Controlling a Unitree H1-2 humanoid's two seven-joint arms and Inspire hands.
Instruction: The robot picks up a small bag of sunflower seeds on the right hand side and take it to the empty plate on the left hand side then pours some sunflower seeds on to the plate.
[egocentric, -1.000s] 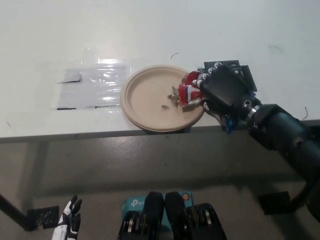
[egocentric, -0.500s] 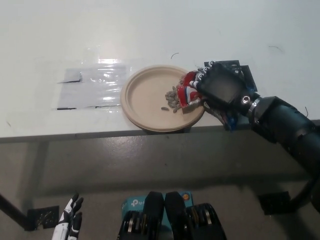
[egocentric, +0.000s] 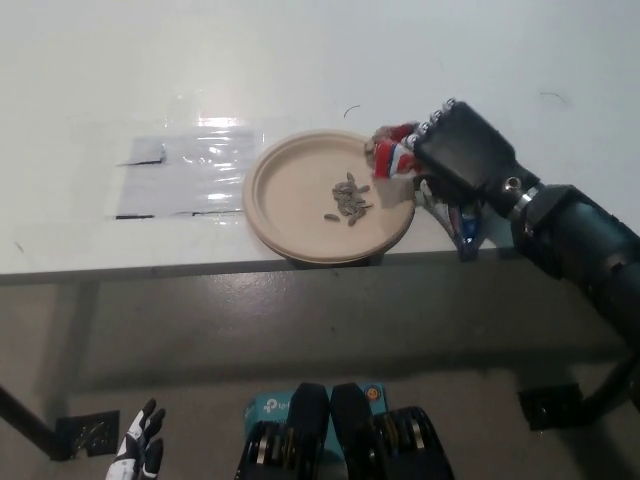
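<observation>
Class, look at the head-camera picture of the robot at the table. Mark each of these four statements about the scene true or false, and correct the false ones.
1. The right hand holds the seed bag at the plate's right edge. True.
2. The plate is empty. False: a small pile of sunflower seeds lies on it.
3. The left hand is touching the plate. False: it hangs low at the lower left, below the table.
4. A clear plastic sheet lies left of the plate. True.

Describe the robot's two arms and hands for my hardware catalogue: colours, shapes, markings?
The right hand is black and boxy, with pale tips along its fingers and a round silver fitting at the wrist; its arm is thick, black and cylindrical. The left hand is white with black detailing.
</observation>
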